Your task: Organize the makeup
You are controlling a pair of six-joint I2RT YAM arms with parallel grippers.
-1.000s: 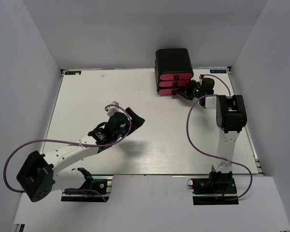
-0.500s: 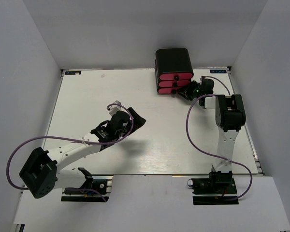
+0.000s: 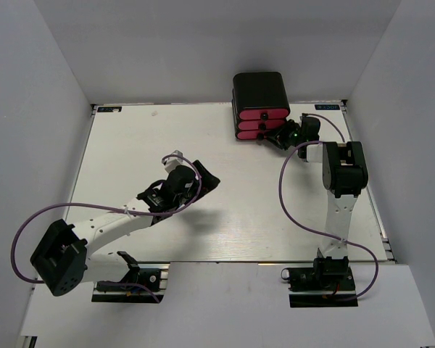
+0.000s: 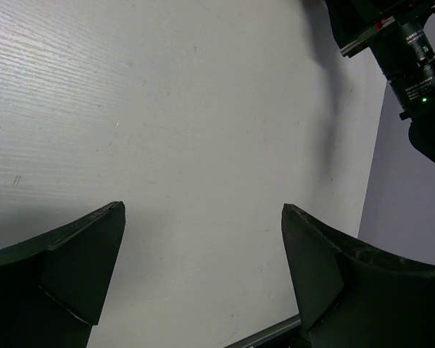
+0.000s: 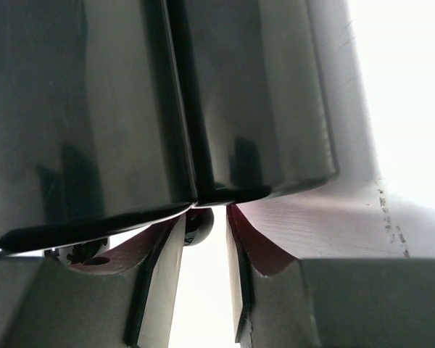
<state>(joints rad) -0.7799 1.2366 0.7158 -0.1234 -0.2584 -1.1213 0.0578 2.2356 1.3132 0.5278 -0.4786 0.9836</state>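
No makeup shows in any view. My right gripper (image 3: pixel 270 138) is at the front of the black box (image 3: pixel 261 90), level with its lowest pink drawer (image 3: pixel 251 133). In the right wrist view the right gripper (image 5: pixel 205 217) has its jaws a little apart. The drawer's dark round knob (image 5: pixel 198 226) sits at the tips against the left finger, with a bright gap to the other finger. My left gripper (image 3: pixel 206 177) hangs wide open over the middle of the table (image 3: pixel 130 145). Only bare white tabletop lies between the left gripper's (image 4: pixel 203 210) fingers.
The black box of three pink drawers stands at the table's far edge, right of centre. White walls close in the table on the left, back and right. A purple cable loops beside each arm. The right arm's wrist camera (image 4: pixel 415 51) shows in the left wrist view.
My right gripper's jaws have parted slightly at the lowest drawer's knob, and that drawer looks pushed further into the box. The left arm's elbow has shifted a little; its gripper stays open.
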